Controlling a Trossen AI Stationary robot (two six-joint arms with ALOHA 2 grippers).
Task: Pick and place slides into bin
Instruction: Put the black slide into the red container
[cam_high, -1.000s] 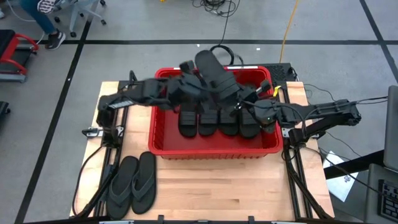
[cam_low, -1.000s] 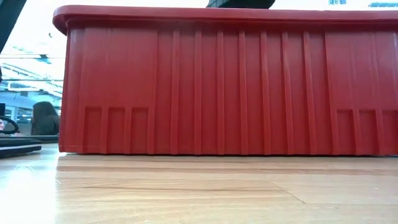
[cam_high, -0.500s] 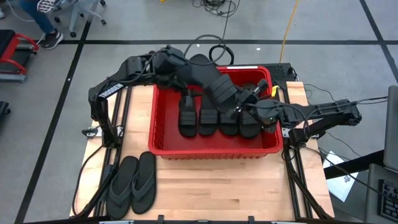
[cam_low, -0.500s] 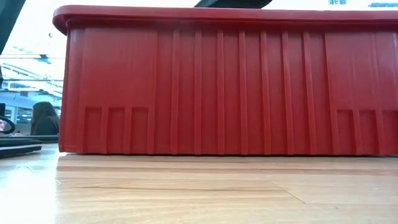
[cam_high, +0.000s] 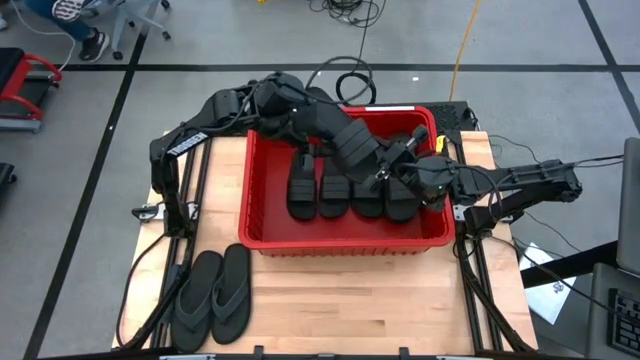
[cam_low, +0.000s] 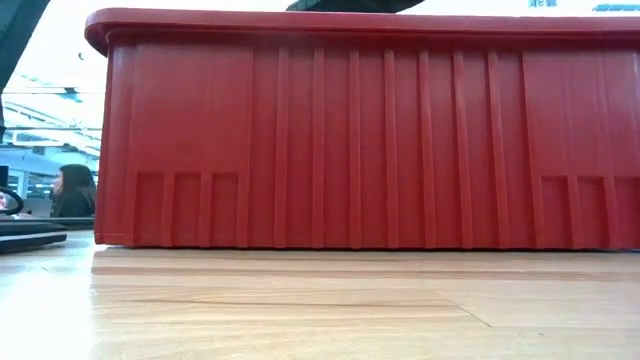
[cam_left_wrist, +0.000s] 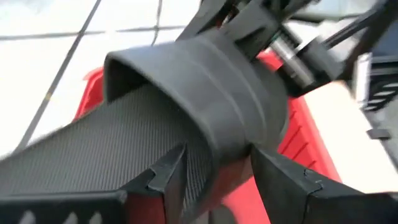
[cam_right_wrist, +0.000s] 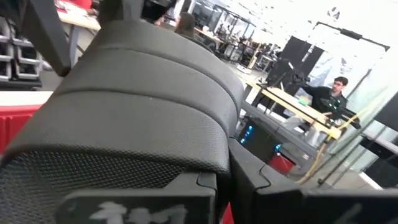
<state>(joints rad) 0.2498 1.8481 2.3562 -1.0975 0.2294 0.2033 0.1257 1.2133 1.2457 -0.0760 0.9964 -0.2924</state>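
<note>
The red bin (cam_high: 345, 238) stands mid-table and fills the low view (cam_low: 350, 130). Several black band slides (cam_high: 345, 190) lie side by side on its floor. One more band slide (cam_high: 345, 135) is held slanting above the bin's far half. My left gripper (cam_high: 298, 112) is closing on its far-left end and my right gripper (cam_high: 388, 168) is shut on its near-right end. Two thong slides (cam_high: 215, 295) lie flat on the table at the front left. My left gripper is closing on the held slide's sole edge (cam_left_wrist: 214, 158) with its two fingers, just by the foot of the ribbed band, coming from the table's far left. The slide is clear of the bin's floor. My right gripper pinches the slide's other end at the sole's edge (cam_right_wrist: 208, 168) below the band, coming from the table's right. Its fingers hide the exact spot.
Bare wood lies between the bin and the table's near edge, right of the thong slides. Cables (cam_high: 345, 80) lie on the floor behind the bin. People sit at desks in the room beyond (cam_right_wrist: 333, 93).
My left gripper has turned almost in place over the bin, with the slide's end in its fingers. The slide has shifted left and turned, and now lies slanted across the bin's far half. My right gripper has stayed on its end.
</note>
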